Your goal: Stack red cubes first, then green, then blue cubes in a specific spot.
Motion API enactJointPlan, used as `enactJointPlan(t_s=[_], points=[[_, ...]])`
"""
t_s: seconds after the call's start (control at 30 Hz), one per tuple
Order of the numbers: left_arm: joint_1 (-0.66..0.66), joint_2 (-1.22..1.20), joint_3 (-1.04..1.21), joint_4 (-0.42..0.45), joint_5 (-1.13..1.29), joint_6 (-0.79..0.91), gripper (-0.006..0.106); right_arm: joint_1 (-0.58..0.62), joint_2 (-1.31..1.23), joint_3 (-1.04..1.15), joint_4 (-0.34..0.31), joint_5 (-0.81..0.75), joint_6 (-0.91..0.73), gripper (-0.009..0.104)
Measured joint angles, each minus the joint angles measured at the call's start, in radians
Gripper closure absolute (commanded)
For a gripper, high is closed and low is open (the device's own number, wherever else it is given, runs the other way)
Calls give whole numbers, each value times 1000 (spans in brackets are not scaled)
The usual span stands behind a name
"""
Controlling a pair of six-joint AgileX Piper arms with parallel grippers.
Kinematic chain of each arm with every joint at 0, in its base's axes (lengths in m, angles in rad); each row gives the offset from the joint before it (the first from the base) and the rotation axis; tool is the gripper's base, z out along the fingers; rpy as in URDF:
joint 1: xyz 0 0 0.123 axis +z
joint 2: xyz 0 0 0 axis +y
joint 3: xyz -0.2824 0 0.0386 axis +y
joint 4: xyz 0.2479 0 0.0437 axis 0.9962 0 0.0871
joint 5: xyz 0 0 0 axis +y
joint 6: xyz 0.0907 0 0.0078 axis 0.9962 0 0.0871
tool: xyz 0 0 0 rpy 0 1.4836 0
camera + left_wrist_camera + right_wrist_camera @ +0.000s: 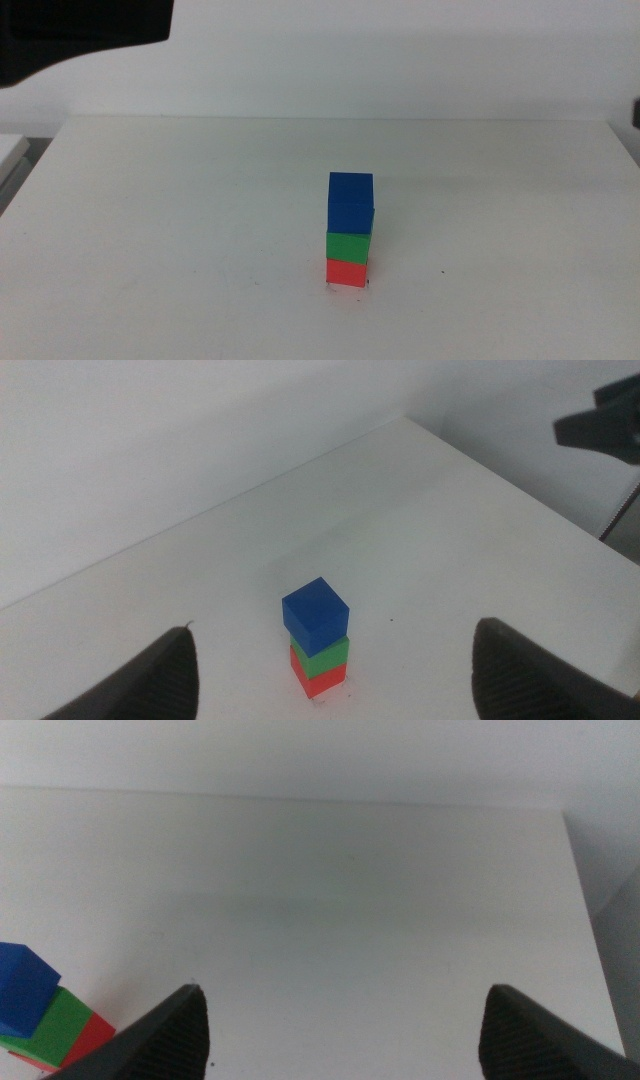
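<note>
Left hand [335, 675] hangs above the table [180, 220] with its jaws spread wide and nothing between them, looking down on the stack of cubes, while the right hand [340, 1035], likewise wide open and empty, sits off to the side with the stack at the edge of its view. One red cube [346, 272] rests on the table at the marked spot [330, 288], one green cube [348, 246] sits on it, and one blue cube [351, 203] tops the green, slightly turned out of line. Three cubes in all, each plain, with no writing or label readable anywhere, and a lone dark speck [443, 272] lies on the table to the right of the stack.
</note>
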Motion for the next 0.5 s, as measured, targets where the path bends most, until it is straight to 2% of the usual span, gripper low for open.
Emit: enactJointPlan(t_s=[0.1,0.2,0.5], points=[[0,0,0,0,0,0,7,-52,-58,89,83,-90,-89,2],[0,0,0,0,0,0,7,-60,-74,117,126,-134,-119,2],[0,0,0,10,0,0,7,-63,-78,121,142,-164,-123,2]])
